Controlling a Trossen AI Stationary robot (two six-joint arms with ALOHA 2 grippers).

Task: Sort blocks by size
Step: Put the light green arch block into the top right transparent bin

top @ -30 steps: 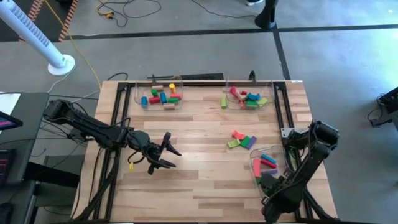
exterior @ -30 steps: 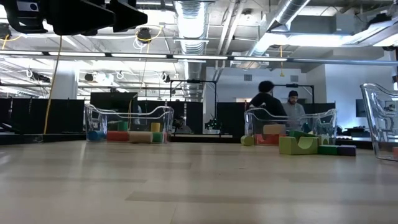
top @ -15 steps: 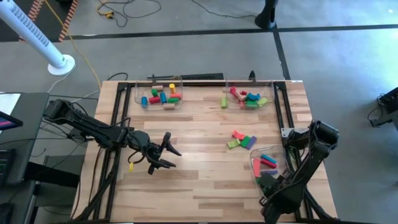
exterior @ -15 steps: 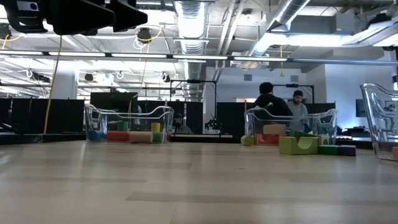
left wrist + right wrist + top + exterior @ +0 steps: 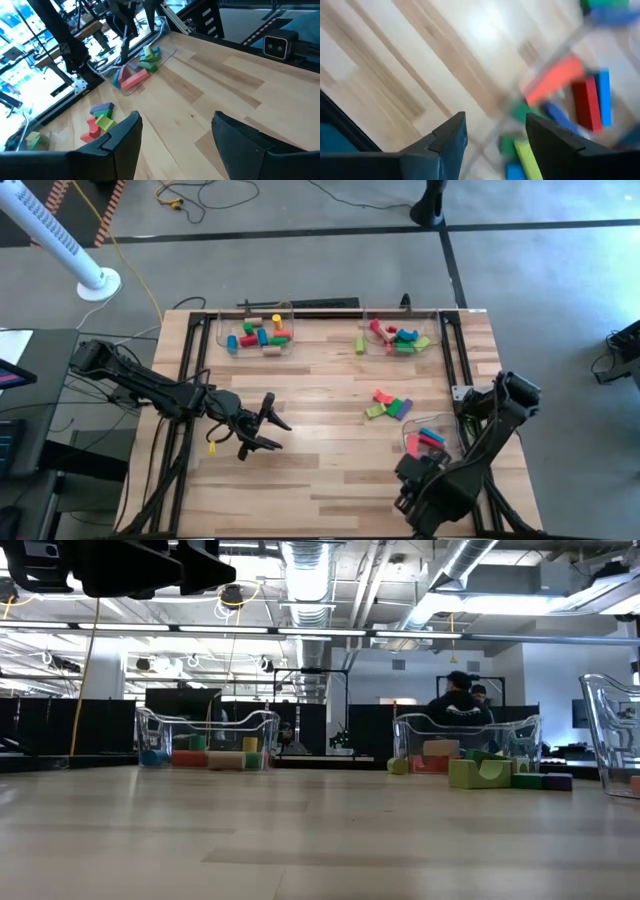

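The right gripper [image 5: 492,132] was seen with its two dark fingers [image 5: 445,142] spread apart and nothing between them, held above the near right clear plastic tray [image 5: 408,442], presumably so that a piece could be let fall among the long red, blue and green wooden bars [image 5: 587,102] collected there. In the high view this gripper [image 5: 412,480] was placed at the front right of the light wooden tabletop [image 5: 320,405], just beside that tray. The left gripper [image 5: 268,428] was kept waiting over the front left of the tabletop, its fingers [image 5: 120,142] also parted and empty. A small loose cluster of red, green and purple wooden blocks [image 5: 388,406] was left unsorted on the bare wood between the trays. Two further clear trays [image 5: 222,330] were set along the far edge, the left one filled with short cylinders [image 5: 258,337], which suggests one size per tray. A yellow tag hung from the left arm's cable.
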